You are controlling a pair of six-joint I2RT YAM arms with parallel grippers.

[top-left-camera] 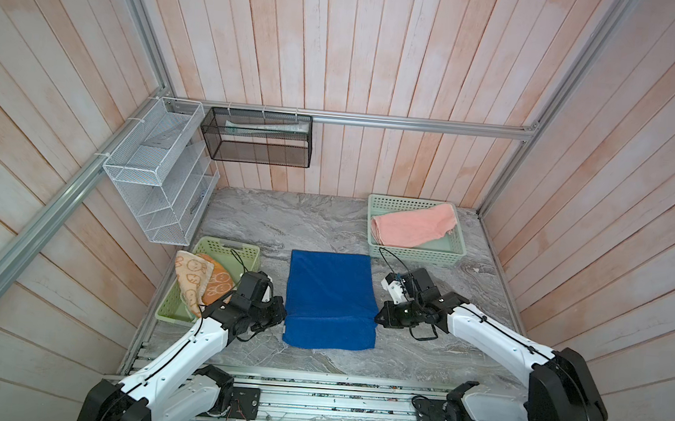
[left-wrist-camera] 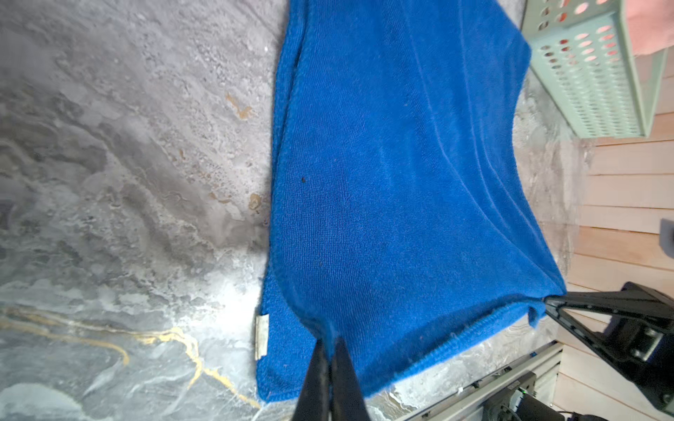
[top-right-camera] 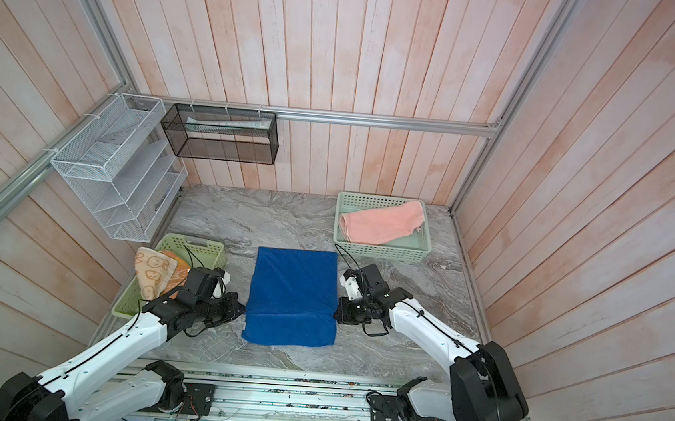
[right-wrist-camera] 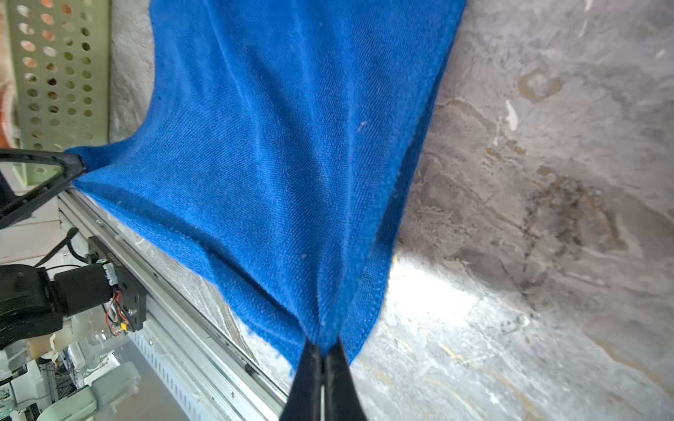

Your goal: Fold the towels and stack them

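The royal blue towel lies on the middle of the marble table in both top views. My left gripper is shut on its left edge. My right gripper is shut on its right edge. Between the two grips the cloth is lifted into a ridge, and its near part lies flat. A pink towel rests in the back right basket. An orange bunny towel hangs over the left basket.
A white wire rack hangs on the left wall and a black mesh basket on the back wall. An aluminium rail with the arm bases runs along the table's front edge.
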